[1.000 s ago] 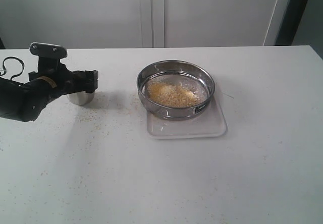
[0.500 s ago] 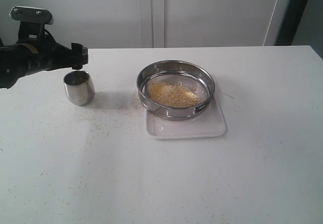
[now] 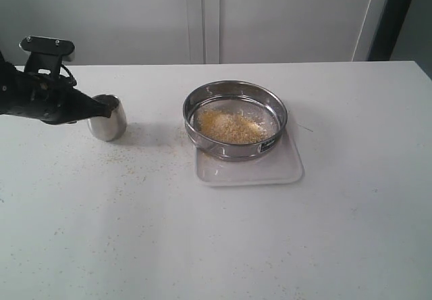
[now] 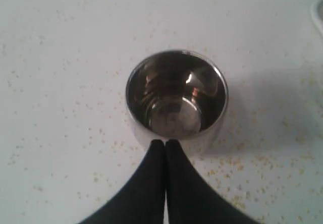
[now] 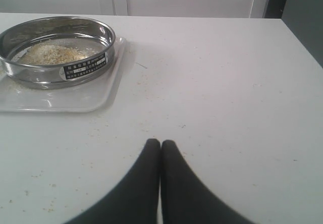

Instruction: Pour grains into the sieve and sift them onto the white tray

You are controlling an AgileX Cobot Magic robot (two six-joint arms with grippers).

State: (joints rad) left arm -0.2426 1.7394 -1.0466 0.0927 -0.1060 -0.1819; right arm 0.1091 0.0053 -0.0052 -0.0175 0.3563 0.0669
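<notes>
On the white worktop (image 3: 202, 246), the flat rectangular white tray (image 3: 283, 171) carries the wide round steel sieve (image 3: 223, 150). It holds a heap of yellow and pale grains (image 3: 229, 126), well apart from both arms. The small rounded steel cup (image 4: 176, 103) (empty) stands with its wall pinched between the left fingers (image 4: 151, 183); the right fingers are pressed together.

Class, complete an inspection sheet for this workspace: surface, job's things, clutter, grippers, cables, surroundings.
surface: white table, speckled with spilled grains near the cup.
job's things: sieve resting on the white tray; grains heaped inside the sieve.
clutter: small steel cup, upright and empty.
grippers: left gripper shut on the cup's wall; right gripper shut, empty, over bare table.
cables: thin dark loop on the left arm.
surroundings: pale wall panels; dark strip at the right.
</notes>
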